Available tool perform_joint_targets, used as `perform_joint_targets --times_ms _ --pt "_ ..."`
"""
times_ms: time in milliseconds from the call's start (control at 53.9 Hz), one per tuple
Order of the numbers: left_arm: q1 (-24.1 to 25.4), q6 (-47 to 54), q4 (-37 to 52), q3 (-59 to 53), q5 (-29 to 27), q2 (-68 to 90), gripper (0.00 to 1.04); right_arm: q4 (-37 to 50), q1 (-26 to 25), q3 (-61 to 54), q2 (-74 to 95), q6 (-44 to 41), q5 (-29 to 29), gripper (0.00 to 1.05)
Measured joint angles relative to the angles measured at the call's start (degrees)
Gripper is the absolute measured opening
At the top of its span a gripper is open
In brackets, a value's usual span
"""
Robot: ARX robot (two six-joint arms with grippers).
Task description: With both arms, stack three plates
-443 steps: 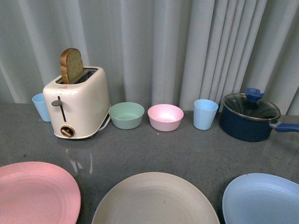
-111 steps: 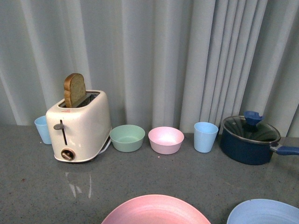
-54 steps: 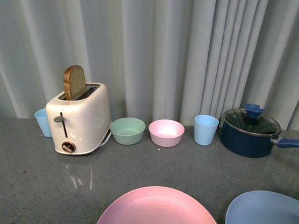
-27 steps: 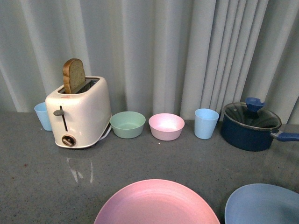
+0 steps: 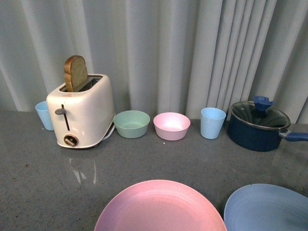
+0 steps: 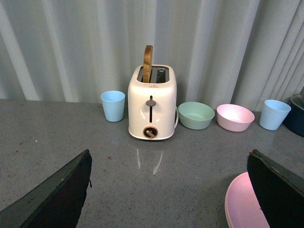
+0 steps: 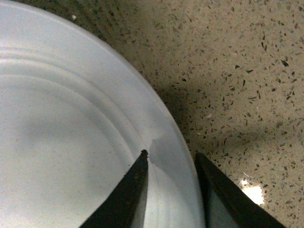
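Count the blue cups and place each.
2. One blue cup left of the toaster; the other between the pink bowl and the pot. More could hide behind the toaster.

Left gripper [image 6: 169, 156]: jaws are matte black wedges, edges scuffed grey, few pale nicks on inner faces. Right gripper [image 7: 170, 155]: jaws dark, slim, tapering to sharp points, slight sheen.

Bare counter [image 5: 159, 156] is lying at 12 o'clock of the pink plate [image 5: 160, 207]; toaster [image 5: 82, 115] at 11, pot [image 5: 257, 127] at 2 are blocking.
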Motion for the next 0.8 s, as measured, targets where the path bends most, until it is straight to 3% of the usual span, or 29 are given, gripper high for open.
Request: perform_joint_targets --times_ms 74,297,389,556,797 --pt "0.0 0.0 0.0 0.0 0.0 0.0 0.98 0.22 -1.6 -1.88 -2.8 2.71 -2.6 0.03" --pt "0.0 0.0 0.0 0.0 -0.02 0.0 0.98 -6.27 -8.28 -3.67 -16.74 3.65 -5.22 0.03" --pt "0.0 0.0 0.0 0.0 0.0 0.0 0.98 -10.36 -8.31 -3.41 -26.01 2.89 -8.0 0.03" --pt "0.0 0.02 0.0 0.0 -0.02 0.0 0.98 -7.56 2.25 -3.08 -33.18 5.01 -10.29 0.03" --pt "0.0 0.0 0.0 0.0 -0.02 0.0 0.98 -0.15 23.26 -3.06 -24.33 9.99 -4.11 0.03"
